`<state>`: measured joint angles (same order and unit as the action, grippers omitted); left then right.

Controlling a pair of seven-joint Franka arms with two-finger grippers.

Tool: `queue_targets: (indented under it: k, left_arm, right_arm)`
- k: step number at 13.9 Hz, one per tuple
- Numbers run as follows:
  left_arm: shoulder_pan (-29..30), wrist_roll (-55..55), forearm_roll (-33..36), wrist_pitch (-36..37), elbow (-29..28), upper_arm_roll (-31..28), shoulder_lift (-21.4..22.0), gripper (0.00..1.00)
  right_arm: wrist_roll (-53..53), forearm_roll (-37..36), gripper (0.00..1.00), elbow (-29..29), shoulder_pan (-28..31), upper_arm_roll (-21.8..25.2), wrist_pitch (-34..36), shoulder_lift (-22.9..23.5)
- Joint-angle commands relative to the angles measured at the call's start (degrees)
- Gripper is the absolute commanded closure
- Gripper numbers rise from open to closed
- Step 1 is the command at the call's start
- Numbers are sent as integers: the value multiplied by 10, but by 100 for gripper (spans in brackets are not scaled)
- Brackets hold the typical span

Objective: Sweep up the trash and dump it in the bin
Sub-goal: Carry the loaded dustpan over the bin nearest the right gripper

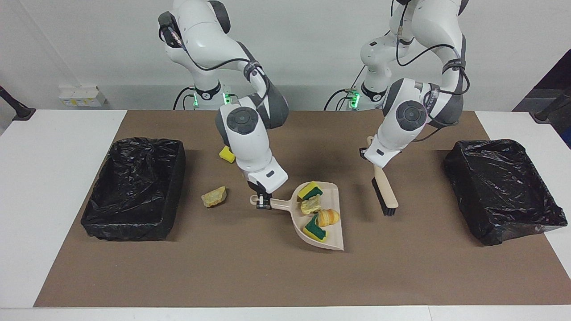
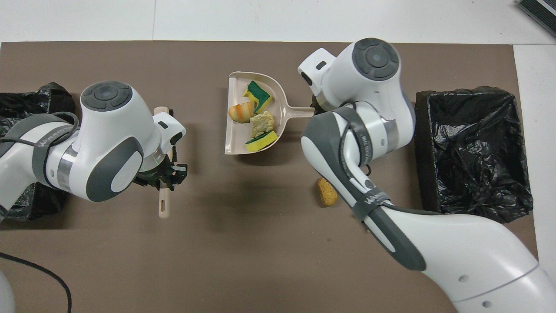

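Bin (image 2: 26,104) cut off by edge, yellow sponge chunk (image 1: 226,154) half hidden

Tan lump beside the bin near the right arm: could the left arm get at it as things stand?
Probably not. The left tool is shut on the brush, and the dustpan is held by the right tool.

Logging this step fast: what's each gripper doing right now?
Left gripper: shut on the brush handle.
Right gripper: shut on the dustpan handle; four trash pieces in the pan.
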<state>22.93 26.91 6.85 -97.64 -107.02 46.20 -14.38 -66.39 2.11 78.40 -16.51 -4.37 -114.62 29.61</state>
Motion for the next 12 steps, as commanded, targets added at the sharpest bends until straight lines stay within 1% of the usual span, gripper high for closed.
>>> queue_targets:
  k: [1,3,4,6,8,10,11,12]
  left_arm:
    - [-12,17,-29,-6,-49,13,41,100]
    - [-17,20,-68,-15,-57,25,52,100]
    - [-24,23,-83,-18,-77,27,64,100]
    - [-39,24,-128,-45,-133,27,115,100]
    - [-58,24,-184,-79,-186,27,162,100]
    - [-103,24,-238,-113,-242,26,214,100]
    - [-124,23,-264,-115,-263,26,242,100]
    - [-145,24,-279,-115,-278,25,254,100]
  right_arm:
    - [-41,19,100,54,60,-8,32,-84]
    - [-80,19,100,54,100,-8,52,-104]
    - [-88,20,100,54,124,-8,62,-120]
    - [-143,20,100,54,182,-9,83,-144]
    - [-222,36,100,61,247,-8,133,-167]
    - [-307,52,100,96,311,-7,137,-188]
    - [-333,49,100,120,336,-6,130,-203]
    - [-344,41,100,149,358,-5,120,-219]
